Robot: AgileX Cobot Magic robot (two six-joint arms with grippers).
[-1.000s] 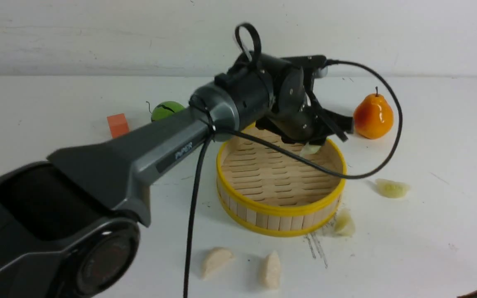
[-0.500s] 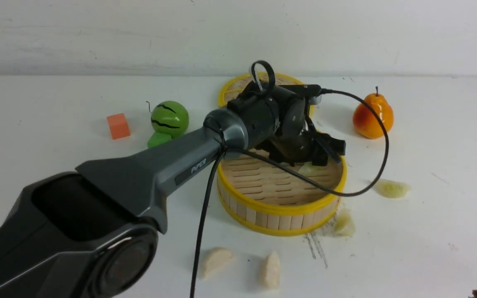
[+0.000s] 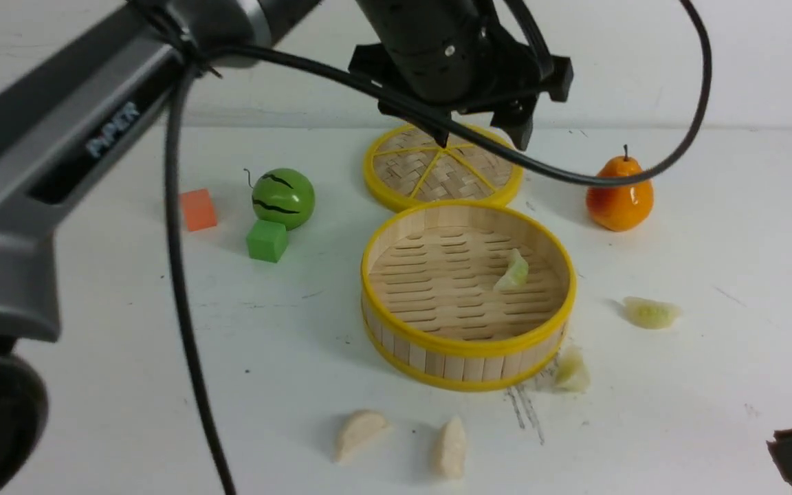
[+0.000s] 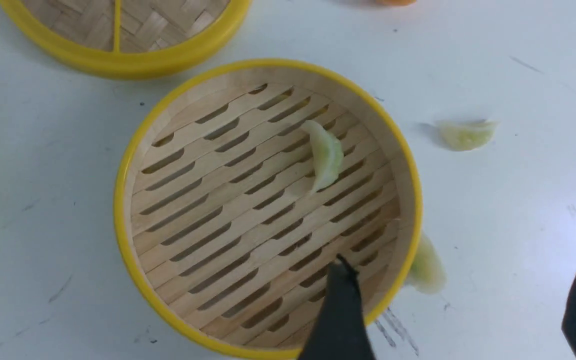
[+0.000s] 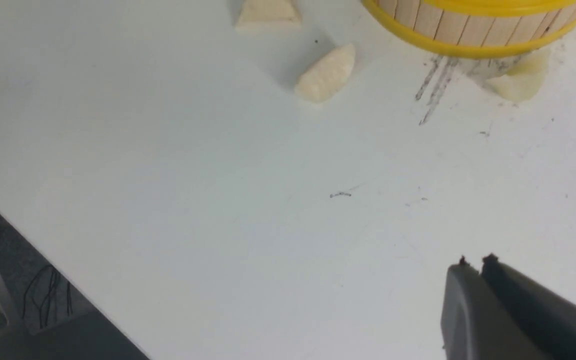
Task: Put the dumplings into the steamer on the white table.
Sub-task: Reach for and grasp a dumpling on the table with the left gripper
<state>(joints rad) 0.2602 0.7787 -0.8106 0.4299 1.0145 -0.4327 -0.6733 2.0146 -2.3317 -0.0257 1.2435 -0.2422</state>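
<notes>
One pale green dumpling (image 3: 514,269) already sits in the steamer (image 3: 465,347), on the slats toward its right side. The left fingers (image 3: 483,139) hang high over it, spread wide and empty. The right fingers (image 5: 476,261) are pinched shut on nothing, high up near the right end of the robot-side edge. Four dumplings are out on the white surface (image 3: 93,309): two cream ones (image 3: 358,432) (image 3: 449,447) side by side between the steamer and the near edge, a green one (image 3: 570,371) touching the steamer's wall, and another green one (image 3: 650,312) further toward the right edge. They look tiny and light, probably soft and rubbery with a smooth skin that could squirt out. The safest bet is pinching across the fat belly rather than the thin tips or the pleats. The one against the wall looks awkward, with hardly any room for a finger on that side. The surface is flat and scuffed, with dark scratches by the steamer. Toward the far edge sit the lid (image 3: 437,172), a pear (image 3: 619,192), a striped green ball (image 3: 282,198), a green cube (image 3: 267,240) and an orange cube (image 3: 197,209), with a plain white wall behind.
</notes>
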